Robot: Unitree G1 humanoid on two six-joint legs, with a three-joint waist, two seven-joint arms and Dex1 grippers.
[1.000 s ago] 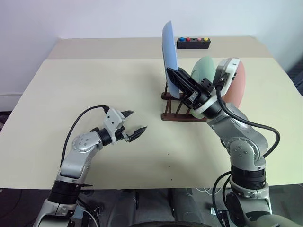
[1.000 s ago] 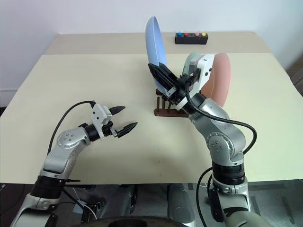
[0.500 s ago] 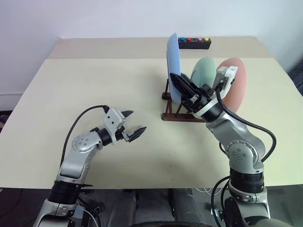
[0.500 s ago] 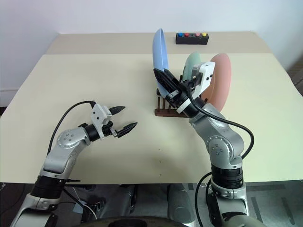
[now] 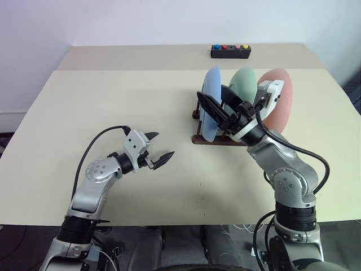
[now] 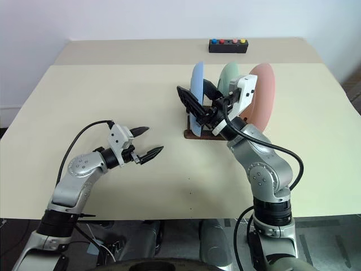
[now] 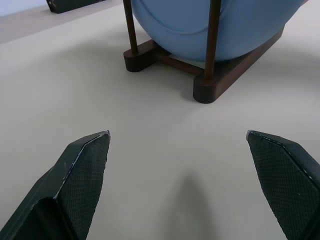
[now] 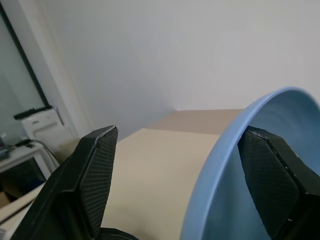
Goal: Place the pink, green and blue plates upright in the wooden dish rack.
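The blue plate [image 5: 212, 84] stands upright in the left-end slot of the wooden dish rack [image 5: 210, 139]. To the right of it the green plate [image 5: 246, 83] and the pink plate [image 5: 281, 100] also stand upright in the rack. My right gripper [image 5: 211, 92] is open, with one finger on each side of the blue plate's near edge; in the right wrist view the plate's rim [image 8: 227, 165] curves up between the fingers. My left gripper [image 5: 159, 147] hovers open and empty over the table, left of the rack, facing the rack [image 7: 225, 75] and the blue plate [image 7: 225, 25].
A small black box with coloured buttons [image 5: 230, 51] lies at the table's far edge behind the rack. The beige table [image 5: 113, 101] stretches wide to the left and in front of the rack.
My right gripper lowered the blue plate into the rack's left-end slot and then opened. The plate now stands lower, between the pegs. The left arm kept still.
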